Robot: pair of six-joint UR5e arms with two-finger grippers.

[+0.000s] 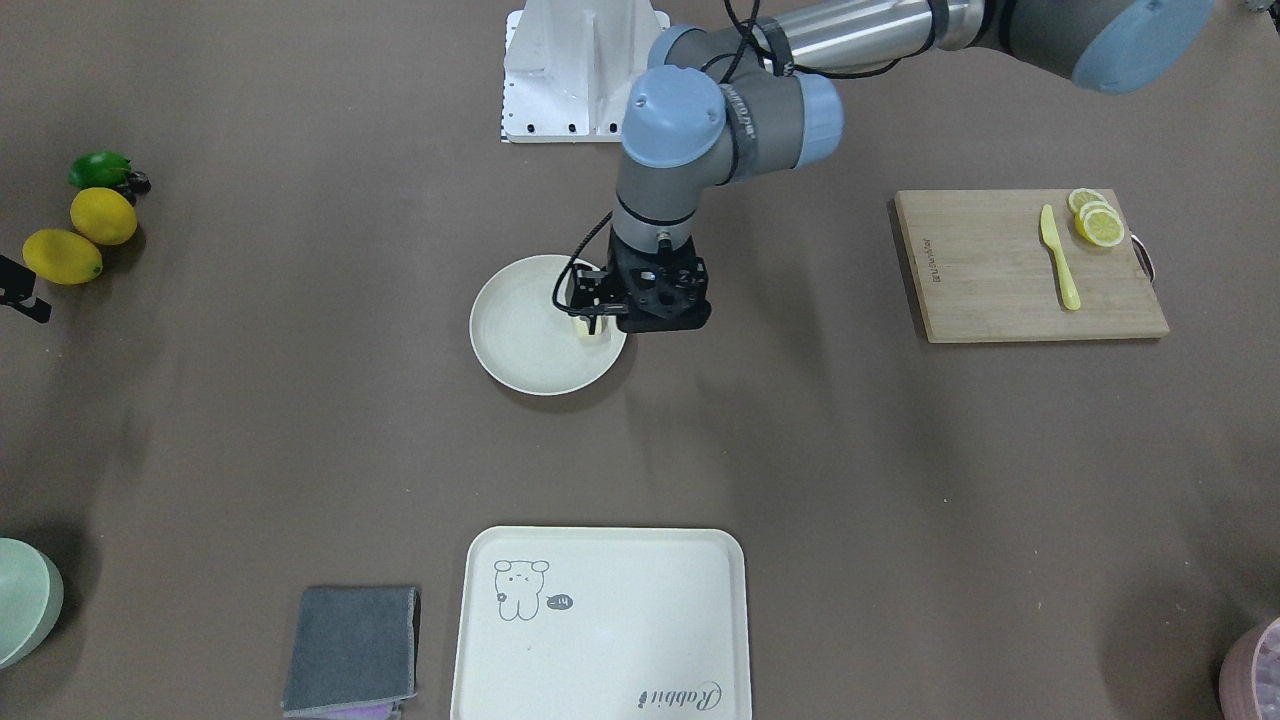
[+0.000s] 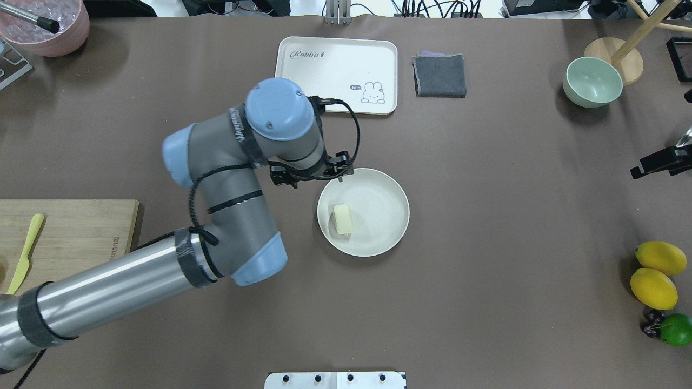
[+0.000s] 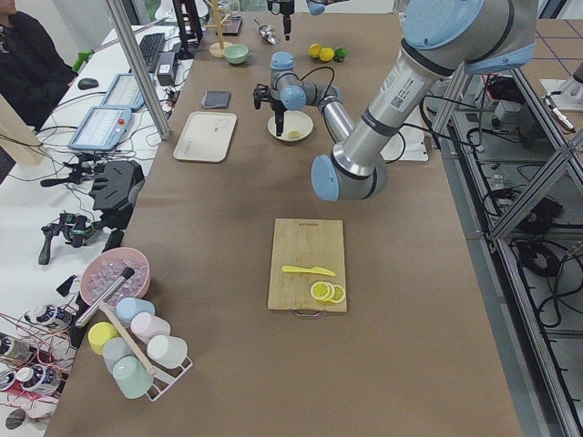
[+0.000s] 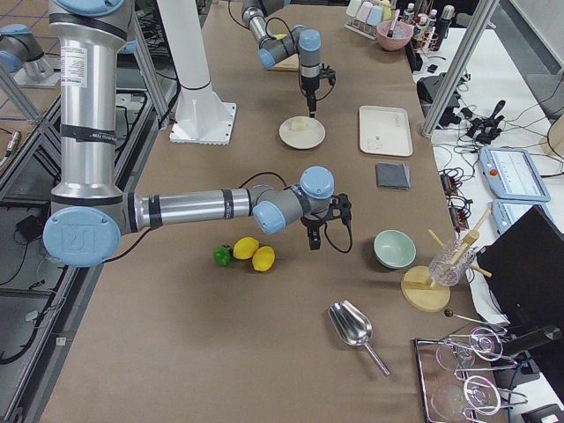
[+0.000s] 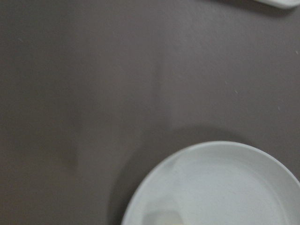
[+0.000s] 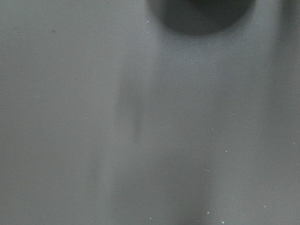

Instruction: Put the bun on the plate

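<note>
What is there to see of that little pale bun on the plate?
The bun is a small, pale cream-yellow lump, smooth and matte, with rounded edges and no markings. It lies loose and whole in the plate, off centre, close to the rim on the robot's left. Only the plate touches it; nothing holds it.

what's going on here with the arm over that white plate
The robot's left gripper hangs over the round cream-white plate in the middle of the table. The small pale cream-yellow bun lies on the plate, and in the overhead view it sits clear of the gripper, so the placing looks done. Whether that gripper is open or shut cannot be told. The right gripper is off to the side, near the two whole yellow lemons.
</note>
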